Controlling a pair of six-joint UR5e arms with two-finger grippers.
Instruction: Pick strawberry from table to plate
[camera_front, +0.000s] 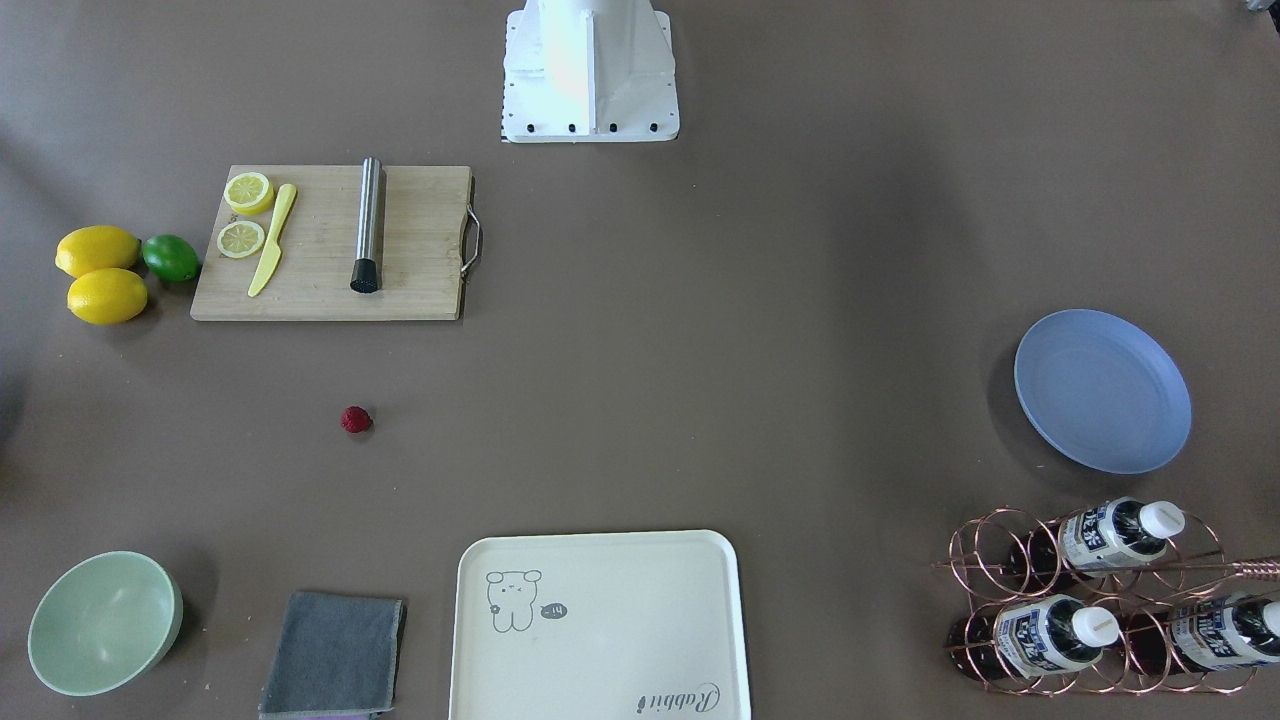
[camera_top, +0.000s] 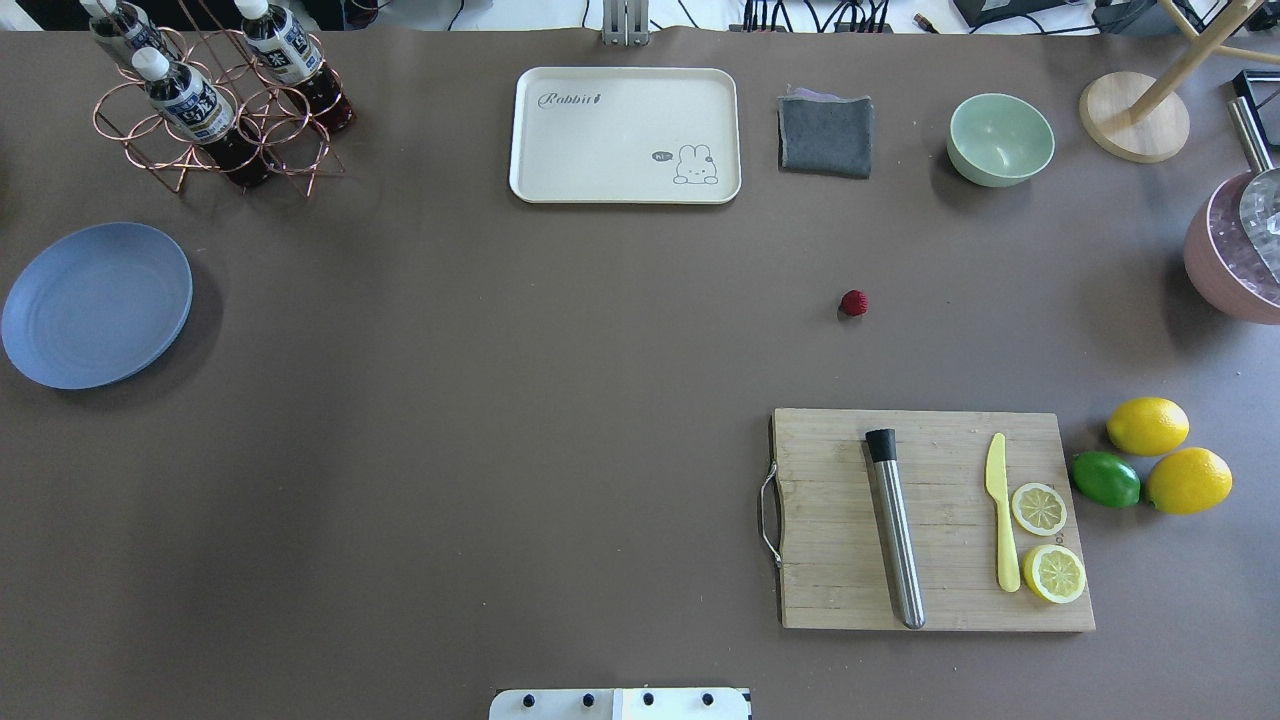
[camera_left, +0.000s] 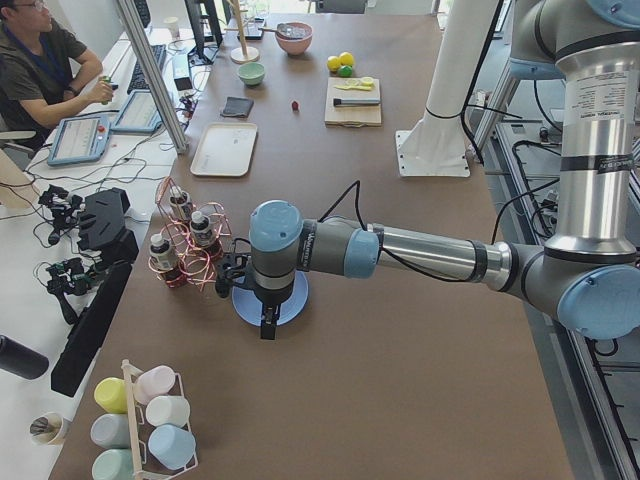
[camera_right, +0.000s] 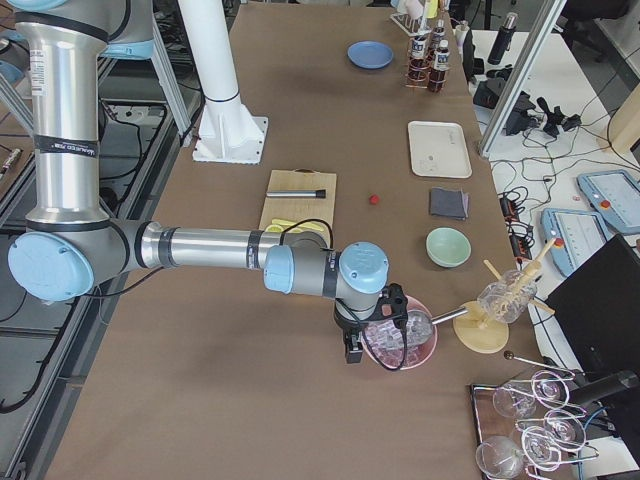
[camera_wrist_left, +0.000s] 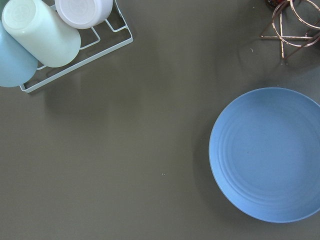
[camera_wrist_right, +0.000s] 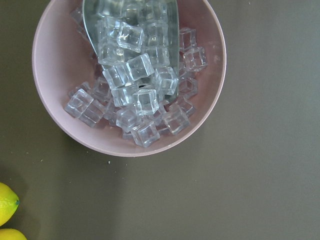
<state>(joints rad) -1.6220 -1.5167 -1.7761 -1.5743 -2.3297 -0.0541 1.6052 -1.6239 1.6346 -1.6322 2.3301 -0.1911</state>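
Observation:
The strawberry (camera_front: 355, 419) (camera_top: 853, 303), small and dark red, lies alone on the bare table (camera_front: 700, 350), between the cutting board and the grey cloth. The blue plate (camera_front: 1102, 390) (camera_top: 95, 305) (camera_wrist_left: 270, 155) sits empty at the far end of the table, beside the bottle rack. In the left-side view my left gripper (camera_left: 268, 325) hangs over the plate's near edge. In the right-side view my right gripper (camera_right: 352, 350) hangs beside the pink ice bowl, far from the strawberry (camera_right: 374, 199). Neither wrist view shows any fingers, so I cannot tell whether either gripper is open or shut.
A wooden cutting board (camera_top: 930, 520) carries a steel muddler, a yellow knife and lemon slices; two lemons and a lime (camera_top: 1105, 479) lie beside it. Also here: a cream tray (camera_top: 625, 135), grey cloth (camera_top: 825, 135), green bowl (camera_top: 1000, 138), bottle rack (camera_top: 215, 105), pink ice bowl (camera_wrist_right: 127, 75), cup rack (camera_wrist_left: 55, 30). A person sits beside the table.

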